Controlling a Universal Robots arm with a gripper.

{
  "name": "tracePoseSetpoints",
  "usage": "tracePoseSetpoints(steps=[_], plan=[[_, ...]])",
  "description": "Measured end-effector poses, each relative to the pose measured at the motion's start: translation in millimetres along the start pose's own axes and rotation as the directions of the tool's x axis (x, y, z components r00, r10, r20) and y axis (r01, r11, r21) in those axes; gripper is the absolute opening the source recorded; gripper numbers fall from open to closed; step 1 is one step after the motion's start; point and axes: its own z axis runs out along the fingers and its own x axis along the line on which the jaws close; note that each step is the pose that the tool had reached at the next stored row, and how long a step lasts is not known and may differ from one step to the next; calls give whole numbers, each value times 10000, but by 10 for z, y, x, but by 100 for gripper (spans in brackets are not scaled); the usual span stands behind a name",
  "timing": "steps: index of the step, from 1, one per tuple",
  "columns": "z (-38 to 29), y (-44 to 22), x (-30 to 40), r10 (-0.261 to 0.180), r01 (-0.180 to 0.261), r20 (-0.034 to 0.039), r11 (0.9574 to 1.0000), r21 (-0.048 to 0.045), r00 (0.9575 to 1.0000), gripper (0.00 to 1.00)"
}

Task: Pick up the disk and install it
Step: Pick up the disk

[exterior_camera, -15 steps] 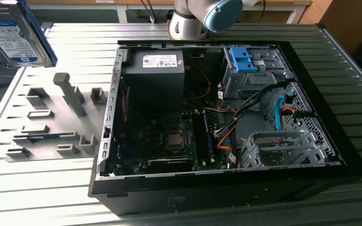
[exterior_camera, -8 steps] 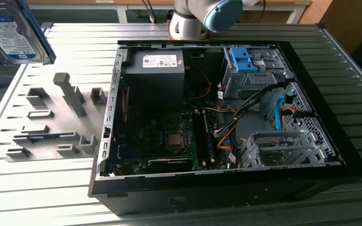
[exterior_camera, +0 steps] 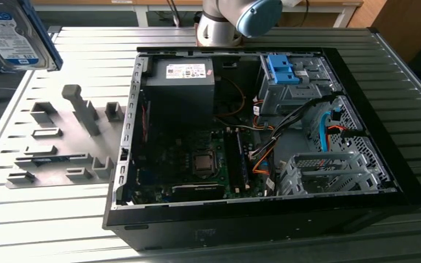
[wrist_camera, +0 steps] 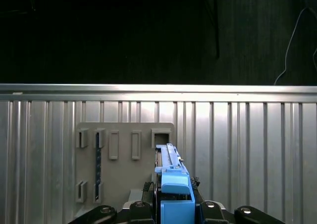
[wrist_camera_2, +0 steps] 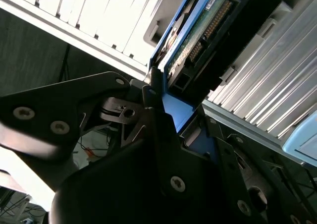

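Over the tabletop's (wrist_camera: pixel 247 149) edge, the claw (wrist_camera: pixel 174 207) pinches the disk (wrist_camera: pixel 171 172): probably stiff, hefty, knock-sensitive, safest gripped by its blue frame.

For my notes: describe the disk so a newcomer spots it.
From the open computer case, look past the grey fixture plate to the exterior view's upper left. There hangs the disk: silver, white-and-blue label, blue frame, unlike the case's bare blue bracket.
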Motion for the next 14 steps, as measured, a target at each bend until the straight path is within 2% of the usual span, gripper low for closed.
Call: tracePoseSetpoints(steps=[5,14], plan=[[-75,1,-2,1,-1,-1,10000,-2,10000,37],[-249,4,-5,1,-1,0,10000,0,10000,37]])
